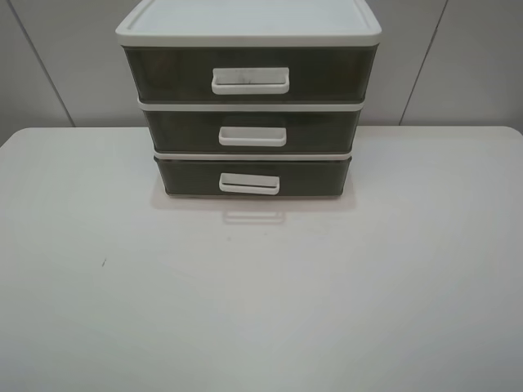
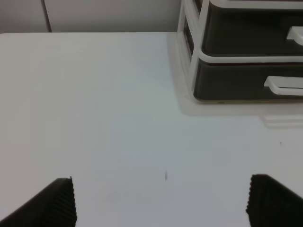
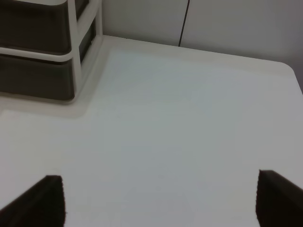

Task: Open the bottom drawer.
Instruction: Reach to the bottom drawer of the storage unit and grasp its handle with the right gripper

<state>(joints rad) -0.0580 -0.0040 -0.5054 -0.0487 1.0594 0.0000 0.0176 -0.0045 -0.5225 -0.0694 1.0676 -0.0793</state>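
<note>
The bottom drawer [image 1: 188, 175] is the lowest of three smoky dark drawers in a white-framed unit at the back middle of the table. It is shut, and its small white loop handle [image 1: 249, 184] faces the front. Neither gripper shows in the exterior high view. The left gripper [image 2: 161, 203] is open and empty, well above the table, with the bottom drawer [image 2: 227, 85] and its handle [image 2: 284, 86] well ahead of it to one side. The right gripper [image 3: 158, 198] is open and empty, and the corner of the bottom drawer [image 3: 33, 78] is far ahead of it.
The middle drawer [image 1: 184, 129] and the taller top drawer [image 1: 172, 73] are shut above the bottom one. The unit stands on a white table [image 1: 261, 286] with rounded back corners. A pale panelled wall [image 1: 458, 73] rises behind it.
</note>
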